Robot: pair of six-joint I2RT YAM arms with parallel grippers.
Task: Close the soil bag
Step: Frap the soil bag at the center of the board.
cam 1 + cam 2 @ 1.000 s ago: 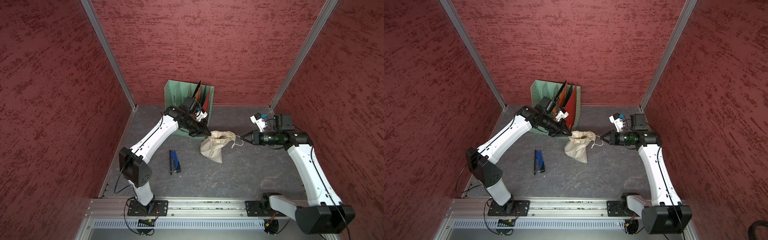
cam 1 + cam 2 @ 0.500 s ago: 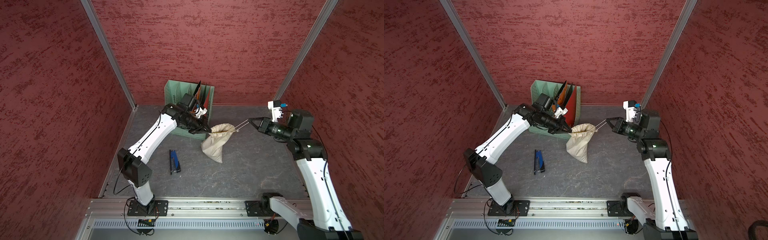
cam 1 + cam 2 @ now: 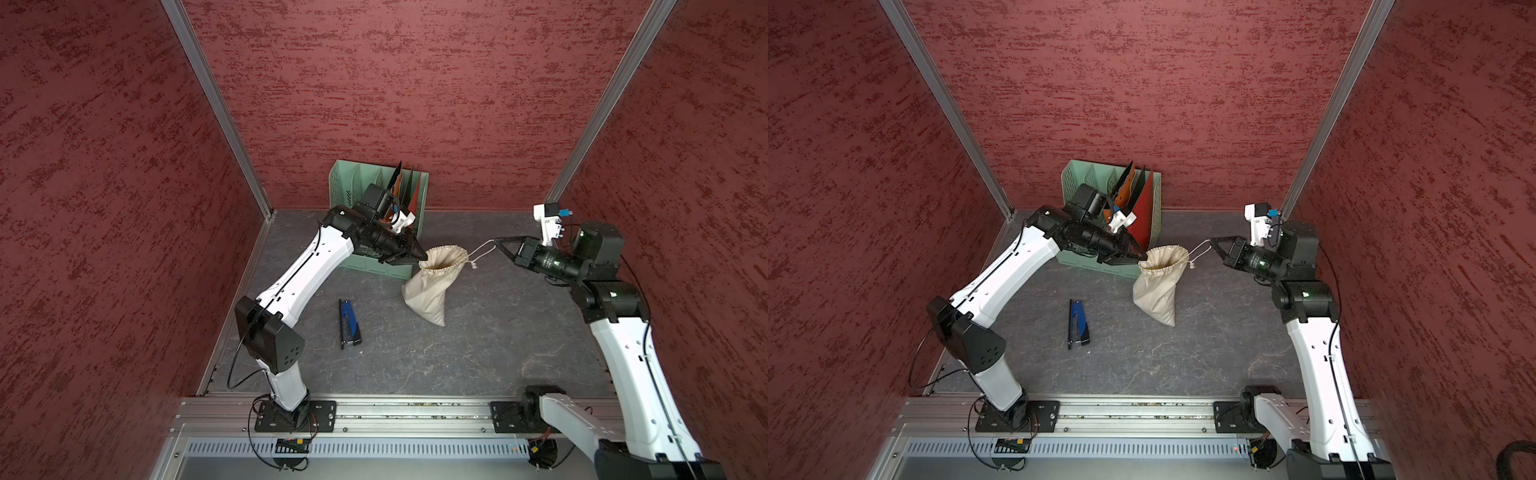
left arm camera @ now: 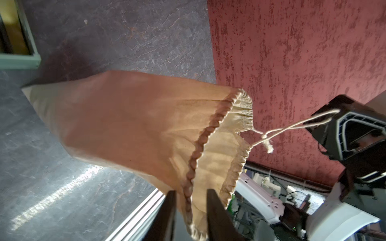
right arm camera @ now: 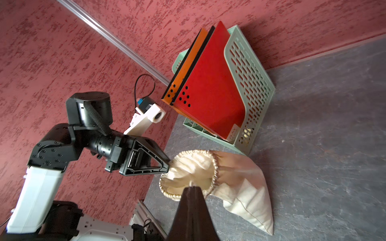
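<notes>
- In both top views the left gripper [image 3: 417,258] overlaps the soil bag [image 3: 432,286] rim, so the gap between its jaws is hard to make out there.
- What is inside the bag cannot be seen; the open mouth shows only cloth and shadow.
- In the right wrist view, the right gripper's own fingers [image 5: 191,210] hide the cord where it is held.
- Left wrist view: the left gripper's fingers [image 4: 216,210] stand a little apart, with the gathered hem of the bag between them. They are narrowly open around the left side of the rim and not pressed onto it.
- The right gripper [image 3: 497,242] has its jaws pressed together on the thin cord [image 3: 482,248], which runs from the right side of the bag's mouth to its tip.
- The soil bag sits mid-table toward the far side, just right of the green file rack [image 3: 347,195]. Its mouth is raised between the two grippers and its lower end is down on the grey table [image 3: 498,353].
- A blue stapler [image 3: 348,326] lies left of the bag and nearer, apart from it.
</notes>
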